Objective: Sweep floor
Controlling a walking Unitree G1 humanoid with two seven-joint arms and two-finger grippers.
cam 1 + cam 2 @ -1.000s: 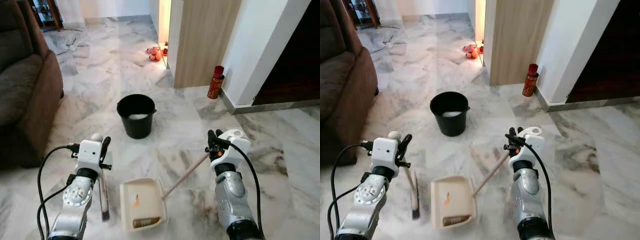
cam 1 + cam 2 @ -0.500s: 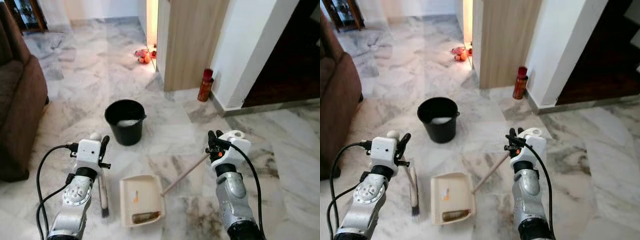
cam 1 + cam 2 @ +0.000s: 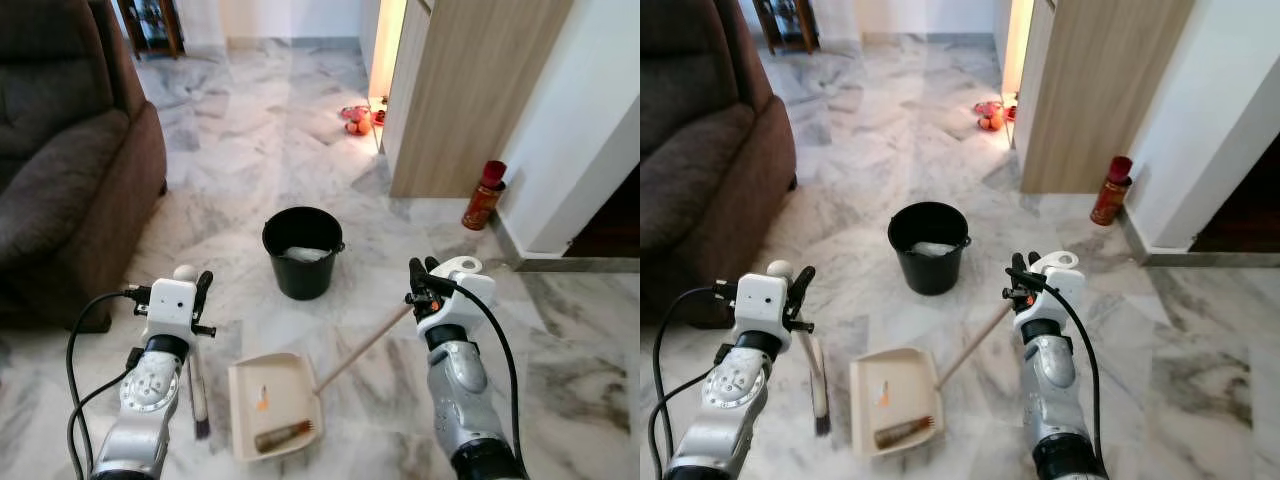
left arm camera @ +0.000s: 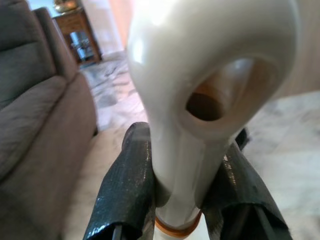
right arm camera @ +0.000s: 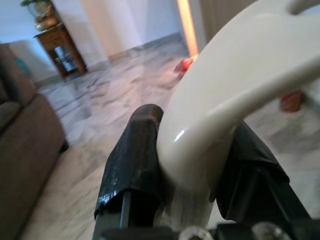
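Dustpan (image 3: 270, 402) sits flat on the marble floor (image 3: 250, 150) between the two arms, one brown scrap of debris (image 3: 283, 435) lying in it near its front lip. Its long wooden handle slants up to the right claw (image 3: 424, 282), whose fingers (image 5: 134, 160) are pinched on the cream grip at the top. Just beside the pan on its left stands one brush (image 3: 196, 388), bristles down on the floor; its upper handle is partly hidden behind the left claw (image 3: 197, 301), clamped around the cream looped end. One black bucket (image 3: 303, 251) stands a little beyond the pan, something pale inside that is hard to make out. One brown sofa (image 3: 70, 170), cut off by the frame, is at the left. One red can (image 3: 483, 195) stands by the white wall, near the wooden panel (image 3: 470, 90). Small orange-red things (image 3: 353, 118) lie farther off, too small to identify.
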